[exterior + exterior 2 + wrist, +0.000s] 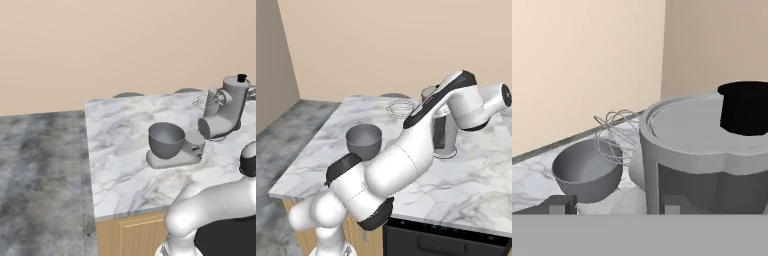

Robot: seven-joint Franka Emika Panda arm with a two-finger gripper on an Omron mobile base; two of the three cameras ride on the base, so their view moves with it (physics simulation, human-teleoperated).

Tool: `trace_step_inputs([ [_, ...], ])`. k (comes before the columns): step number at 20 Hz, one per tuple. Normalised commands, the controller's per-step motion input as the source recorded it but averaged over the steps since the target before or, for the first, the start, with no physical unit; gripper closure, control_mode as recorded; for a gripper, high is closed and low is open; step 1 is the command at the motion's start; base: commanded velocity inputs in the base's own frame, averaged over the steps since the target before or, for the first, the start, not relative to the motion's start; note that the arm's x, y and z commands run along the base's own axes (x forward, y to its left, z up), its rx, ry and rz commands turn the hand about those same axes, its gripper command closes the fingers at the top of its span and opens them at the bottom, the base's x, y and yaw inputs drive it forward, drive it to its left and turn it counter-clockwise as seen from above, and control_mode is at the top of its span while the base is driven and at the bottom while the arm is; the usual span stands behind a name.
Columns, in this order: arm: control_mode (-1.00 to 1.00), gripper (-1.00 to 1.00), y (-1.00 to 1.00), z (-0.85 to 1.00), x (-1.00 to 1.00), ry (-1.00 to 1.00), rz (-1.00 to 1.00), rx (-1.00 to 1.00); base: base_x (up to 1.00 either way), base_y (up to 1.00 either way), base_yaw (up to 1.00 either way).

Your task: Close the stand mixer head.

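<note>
there, mixer head [707, 150] before pincer [614, 204]

The grey stand mixer head [226, 107] stands tilted up, open, black knob topmost, whisk exposed.

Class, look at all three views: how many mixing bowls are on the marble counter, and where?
1. The grey mixing bowl sits on the mixer's flat base, below and beside the tilted-up stand mixer head and its wire whisk.

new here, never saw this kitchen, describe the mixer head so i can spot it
On the marble counter stands a grey stand mixer. Its tilted-up stand mixer head is the long rounded housing with a black knob and wire whisk, unlike the round bowl below.
</note>
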Motion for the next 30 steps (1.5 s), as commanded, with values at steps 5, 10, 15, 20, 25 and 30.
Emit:
trace_step_inputs([
  [5, -1.00, -1.00, 1.00, -0.66, 0.46, 0.01, 0.59, -0.01, 0.00, 0.00, 0.00],
  [10, -1.00, -1.00, 1.00, -0.87, 0.30, 0.00, 0.53, -0.06, 0.00, 0.00, 0.00],
  [15, -1.00, -1.00, 1.00, -1.00, 0.22, -0.02, 0.51, -0.11, 0.00, 0.00, 0.00],
  [20, -1.00, -1.00, 1.00, -1.00, 0.19, -0.12, 0.53, -0.16, 0.00, 0.00, 0.00],
  [25, -1.00, -1.00, 1.00, -0.03, 0.21, -0.07, 0.39, -0.38, 0.00, 0.00, 0.00],
  [30, -1.00, -1.00, 1.00, 0.15, 0.01, -0.20, 0.08, -0.74, 0.00, 0.00, 0.00],
])
